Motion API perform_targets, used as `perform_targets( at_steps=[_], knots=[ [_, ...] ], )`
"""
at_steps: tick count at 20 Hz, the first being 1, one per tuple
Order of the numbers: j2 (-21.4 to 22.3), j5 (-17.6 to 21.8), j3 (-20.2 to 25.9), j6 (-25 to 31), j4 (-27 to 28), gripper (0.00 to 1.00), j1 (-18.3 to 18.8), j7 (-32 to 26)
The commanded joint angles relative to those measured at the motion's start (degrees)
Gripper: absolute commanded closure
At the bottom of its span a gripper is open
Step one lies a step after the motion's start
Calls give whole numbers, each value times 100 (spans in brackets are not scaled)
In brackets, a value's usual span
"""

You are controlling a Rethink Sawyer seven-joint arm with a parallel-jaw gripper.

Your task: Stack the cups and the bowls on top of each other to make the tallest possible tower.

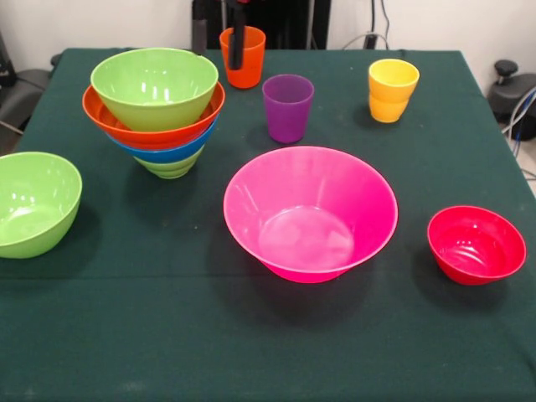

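The tower (159,117) stands at the back left: a lime green bowl (155,84) on an orange bowl (151,132), a blue bowl (166,153) and a lime green bowl (172,167). The purple cup (287,107) stands apart from it, upright. The orange cup (251,67) stands at the table's far edge. My gripper (237,42) comes down at the top edge, and its dark tip overlaps the orange cup's rim and front. The yellow cup (392,90) stands at the back right.
A large pink bowl (310,209) sits upright in the middle. A small red bowl (476,243) sits at the right. A third lime green bowl (33,201) lies at the left edge. The green tablecloth (251,352) covers the table.
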State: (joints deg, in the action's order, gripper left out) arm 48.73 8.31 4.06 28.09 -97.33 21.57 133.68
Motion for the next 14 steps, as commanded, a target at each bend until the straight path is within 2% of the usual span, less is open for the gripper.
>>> perform_targets(
  at_steps=[1,9,14],
  knots=[
    [-273,-194,-43,917,354,0,-436,685],
    [-457,-459,-380,1311,801,0,-823,976],
    [-764,-600,-513,1204,1066,0,-933,1055]
  ],
)
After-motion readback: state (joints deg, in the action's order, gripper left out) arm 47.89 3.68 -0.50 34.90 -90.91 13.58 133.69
